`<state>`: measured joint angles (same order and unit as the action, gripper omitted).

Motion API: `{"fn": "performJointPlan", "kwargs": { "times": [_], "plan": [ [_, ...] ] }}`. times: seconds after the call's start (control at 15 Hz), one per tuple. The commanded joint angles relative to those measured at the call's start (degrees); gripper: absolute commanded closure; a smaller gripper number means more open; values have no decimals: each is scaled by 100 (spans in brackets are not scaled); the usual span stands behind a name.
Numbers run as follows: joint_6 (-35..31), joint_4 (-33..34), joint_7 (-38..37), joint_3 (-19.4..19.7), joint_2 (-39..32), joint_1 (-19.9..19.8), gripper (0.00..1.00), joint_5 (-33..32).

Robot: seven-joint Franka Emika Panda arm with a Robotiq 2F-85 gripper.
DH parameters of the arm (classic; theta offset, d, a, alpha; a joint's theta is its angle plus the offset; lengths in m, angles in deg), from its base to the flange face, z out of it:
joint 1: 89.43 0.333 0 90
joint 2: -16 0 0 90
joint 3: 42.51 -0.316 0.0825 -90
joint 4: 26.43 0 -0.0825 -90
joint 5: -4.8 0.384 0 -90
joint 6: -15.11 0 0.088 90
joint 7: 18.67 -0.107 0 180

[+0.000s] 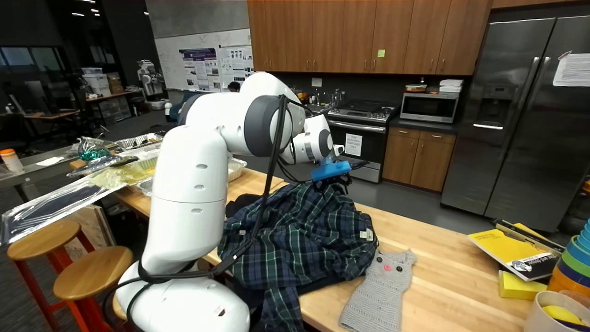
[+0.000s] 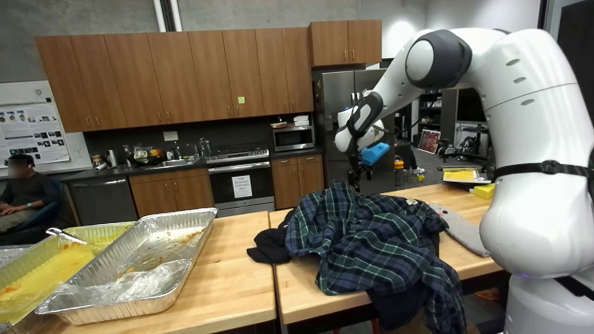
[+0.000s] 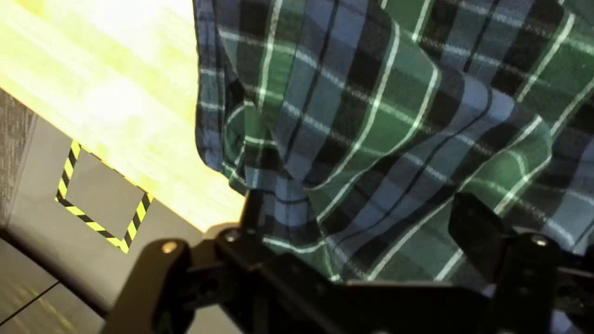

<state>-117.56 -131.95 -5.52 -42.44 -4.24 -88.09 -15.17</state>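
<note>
A crumpled plaid shirt (image 1: 304,235) in navy, green and white lies heaped on the wooden table, one sleeve draping over the edge. In both exterior views my gripper (image 1: 334,188) hangs tips down at the far top of this heap, under a blue block-shaped part (image 2: 375,153). The wrist view has the gripper (image 3: 358,203) open, its black fingers (image 3: 475,220) wide apart. Folds of the shirt (image 3: 371,153) show between and beyond them, with nothing gripped. Whether the tips touch the fabric I cannot tell. Black cloth (image 2: 269,246) pokes out from under the shirt.
A grey knitted animal-faced piece (image 1: 380,295) lies beside the shirt. Yellow books (image 1: 511,251) and stacked colourful cups (image 1: 571,265) stand farther along the table. Foil trays (image 2: 125,311) sit on the adjoining table, past a narrow seam. The table's far edge (image 3: 176,208) runs near the gripper.
</note>
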Motion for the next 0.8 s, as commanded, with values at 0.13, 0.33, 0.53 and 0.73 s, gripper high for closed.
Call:
{"fn": "performJointPlan", "kwargs": {
  "times": [0.13,0.33,0.53,0.73],
  "plan": [
    [-1269,-2074,-426,55,1485,172,0,-936],
    [-1685,-2989,-699,-51,2188,275,0,-1422],
    [-1697,-3377,-987,-324,2632,392,0,-1783],
    [-1518,-3424,-1226,-698,2916,532,0,-1925]
  ]
}}
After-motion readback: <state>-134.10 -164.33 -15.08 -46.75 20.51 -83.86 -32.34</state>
